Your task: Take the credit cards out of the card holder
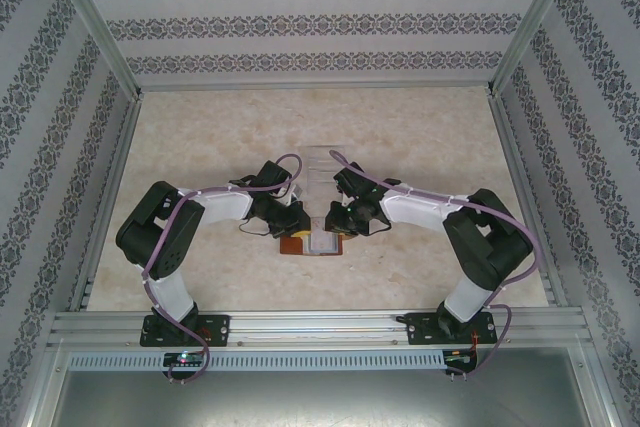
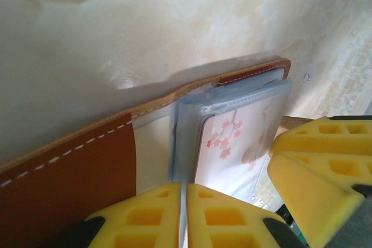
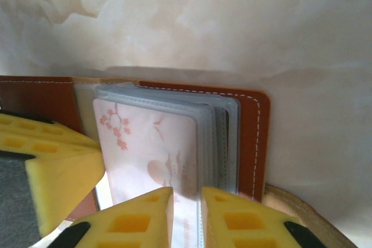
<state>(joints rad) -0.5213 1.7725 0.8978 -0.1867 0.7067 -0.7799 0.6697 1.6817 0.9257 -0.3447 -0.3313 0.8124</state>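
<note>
The small brown leather folding card holder (image 3: 256,143) lies open on the marbled beige table (image 1: 420,137), its grey-blue pockets fanned up. The whitish-pink blossom-printed plastic card (image 3: 151,149) sits in the front pocket of the holder, not yet drawn out. The right gripper (image 3: 186,193) seems to be closing on that card's near edge, while the left gripper (image 2: 183,193), at the holder's other side, is pressed together on a pocket sleeve. By my judgement extraction is only starting, and every card remains to be removed.

Card holder (image 2: 70,184) cut off (left, bottom)
</note>
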